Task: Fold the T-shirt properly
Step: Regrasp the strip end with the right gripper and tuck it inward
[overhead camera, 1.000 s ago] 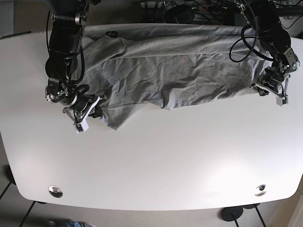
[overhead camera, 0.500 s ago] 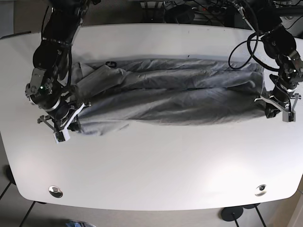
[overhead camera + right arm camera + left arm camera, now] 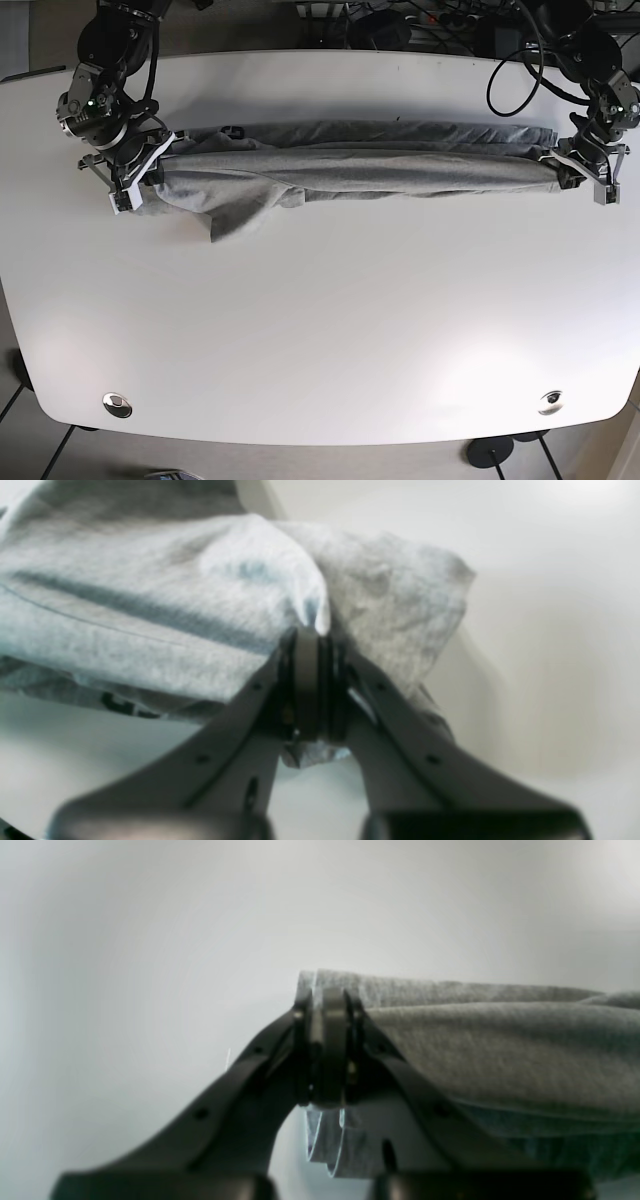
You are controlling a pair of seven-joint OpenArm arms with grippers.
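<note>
The grey T-shirt (image 3: 350,170) is stretched into a long narrow band across the far half of the white table, with a flap hanging down near its left end (image 3: 235,215). My left gripper (image 3: 585,180), on the base view's right, is shut on the shirt's right end; the left wrist view shows its fingertips (image 3: 327,1010) pinching grey cloth (image 3: 500,1050). My right gripper (image 3: 135,185), on the base view's left, is shut on the shirt's left end; the right wrist view shows its fingertips (image 3: 312,645) clamped on bunched cloth (image 3: 200,595).
The white table (image 3: 330,340) spreads toward the near edge. Two round metal fittings sit near the front corners (image 3: 117,404) (image 3: 550,402). Black cables (image 3: 420,20) lie behind the far edge.
Both grippers have moved toward the far edge with the shirt held. The cloth has drawn up from a wide spread into a narrow taut band, and a flap now hangs at the left.
</note>
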